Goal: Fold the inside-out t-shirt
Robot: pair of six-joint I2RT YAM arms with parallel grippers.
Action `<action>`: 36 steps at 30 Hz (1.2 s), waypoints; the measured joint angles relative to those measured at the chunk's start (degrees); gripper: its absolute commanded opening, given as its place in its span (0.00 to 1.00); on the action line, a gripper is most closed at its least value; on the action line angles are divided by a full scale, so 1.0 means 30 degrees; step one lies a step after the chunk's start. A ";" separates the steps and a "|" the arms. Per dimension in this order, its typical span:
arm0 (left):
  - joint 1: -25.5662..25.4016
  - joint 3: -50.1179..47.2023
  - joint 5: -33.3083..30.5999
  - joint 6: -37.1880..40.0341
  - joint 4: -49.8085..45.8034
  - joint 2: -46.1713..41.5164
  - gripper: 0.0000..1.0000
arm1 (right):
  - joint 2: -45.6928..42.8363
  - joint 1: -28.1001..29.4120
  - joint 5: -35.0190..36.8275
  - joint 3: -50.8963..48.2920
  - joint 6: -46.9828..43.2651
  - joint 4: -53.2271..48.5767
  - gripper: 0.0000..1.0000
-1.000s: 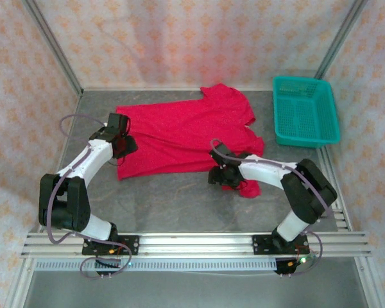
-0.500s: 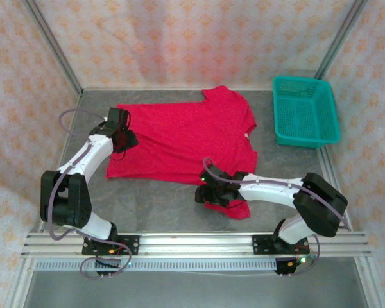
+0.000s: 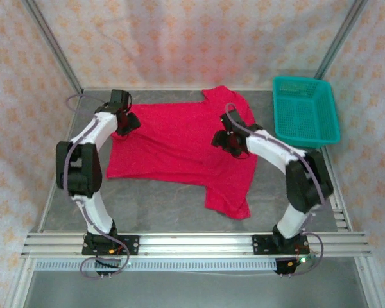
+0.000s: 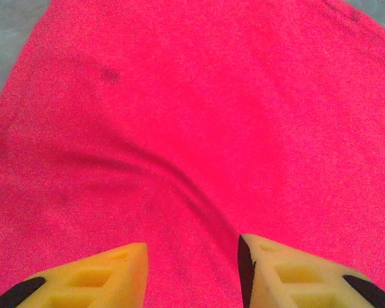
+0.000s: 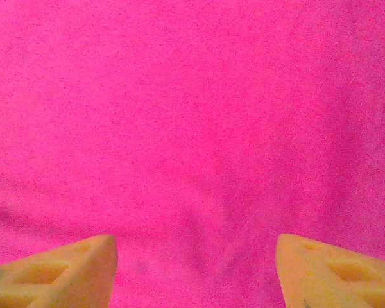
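In the top view, the inside-out t-shirt [image 3: 173,141] was seen spread over the far half of the grey counter [image 3: 160,205]. Its body was stretched to the left and one part trailed toward the near right. A teal basket [image 3: 301,79] stood apart from it at the far right. The left gripper [image 3: 124,120] was placed at the shirt's far-left corner, and the right gripper [image 3: 223,140] over its right part.

Finer detail was given by the wrist views. In the left wrist view, a taut crease was seen running through the cloth into the gap of the left gripper [image 4: 192,247], whose yellow fingers [image 4: 102,276] were partly open above the shirt. In the right wrist view, the right gripper [image 5: 196,240] was seen with its fingers set wide apart above smooth, flat cloth.
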 measured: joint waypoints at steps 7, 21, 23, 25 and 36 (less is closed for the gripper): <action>0.0328 0.7249 0.0087 -0.0066 -0.1290 0.7045 0.43 | 0.4036 -0.0984 -0.0073 0.1880 -0.0816 -0.0641 0.65; 0.0816 2.0990 0.2980 -0.0823 -0.3687 1.5912 0.49 | 0.5136 -0.2273 0.0277 0.3424 -0.2229 -0.2528 0.68; 0.0831 2.0939 0.3220 -0.0787 -0.3759 1.5795 0.51 | 0.5530 -0.2412 0.0299 0.4095 -0.2572 -0.2798 0.69; 0.0823 2.0225 0.3279 -0.0612 -0.3803 1.5285 0.52 | 0.5814 -0.2477 0.0357 0.4816 -0.2994 -0.3264 0.69; 0.0831 0.0823 0.1734 -0.0430 -0.0823 -0.2521 0.56 | 0.4743 -0.2528 0.0211 0.6368 -0.4007 -0.4597 0.71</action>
